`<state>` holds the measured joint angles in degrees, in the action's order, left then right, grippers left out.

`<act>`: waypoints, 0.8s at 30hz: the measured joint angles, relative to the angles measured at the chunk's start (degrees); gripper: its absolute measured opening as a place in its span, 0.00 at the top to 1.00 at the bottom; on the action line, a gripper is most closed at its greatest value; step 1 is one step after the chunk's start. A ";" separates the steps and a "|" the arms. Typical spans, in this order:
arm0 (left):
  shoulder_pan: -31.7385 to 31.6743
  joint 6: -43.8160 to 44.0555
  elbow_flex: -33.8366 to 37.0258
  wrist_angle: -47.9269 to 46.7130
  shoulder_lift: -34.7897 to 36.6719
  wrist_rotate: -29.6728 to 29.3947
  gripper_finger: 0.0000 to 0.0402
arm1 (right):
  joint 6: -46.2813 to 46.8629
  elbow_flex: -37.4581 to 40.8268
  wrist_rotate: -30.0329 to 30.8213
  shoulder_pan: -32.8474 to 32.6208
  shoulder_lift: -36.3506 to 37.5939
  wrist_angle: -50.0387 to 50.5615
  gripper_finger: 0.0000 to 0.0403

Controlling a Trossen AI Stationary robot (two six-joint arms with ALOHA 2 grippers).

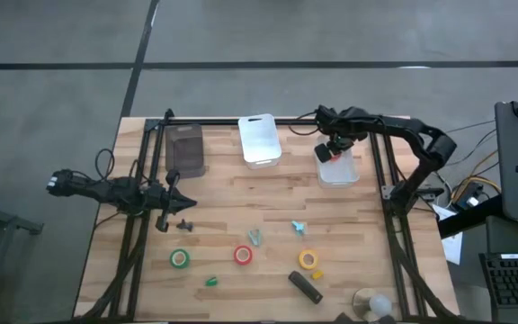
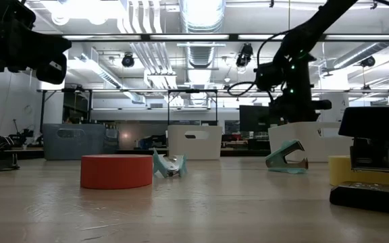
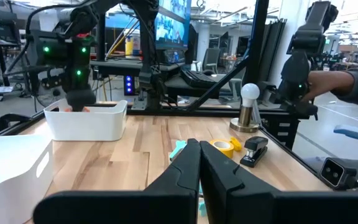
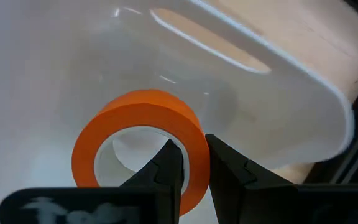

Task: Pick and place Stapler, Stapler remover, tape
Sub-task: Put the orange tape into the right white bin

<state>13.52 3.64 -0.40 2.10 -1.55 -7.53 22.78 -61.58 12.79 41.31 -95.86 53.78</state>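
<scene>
My right gripper reaches into the right-hand white bin near the table's far edge and is shut on an orange tape roll. On the near part of the table lie a green tape roll, a red one and a yellow one. Two teal staple removers lie just beyond them, and a black stapler lies close to the near edge. My left gripper hangs shut over the table's left side, touching nothing. My right gripper holds the orange tape roll by its ring wall, one finger inside the open centre and one against the outer face. The fingers come from above, slanting down into the white bin. Whether the roll rests on the bin's floor, I cannot tell.
A dark bin and a second white bin stand along the far edge. A small black part and a green piece lie on the left. A round lamp-like thing stands at the near right corner. A person's hand shows beyond the table's right side.
</scene>
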 joint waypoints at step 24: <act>0.00 0.01 -0.01 0.00 0.00 0.00 0.98 | 0.16 0.09 2.22 -0.06 -0.59 -0.20 0.75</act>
<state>13.52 3.65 -0.41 2.09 -1.55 -7.53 22.94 -61.49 15.00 41.25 -96.44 53.58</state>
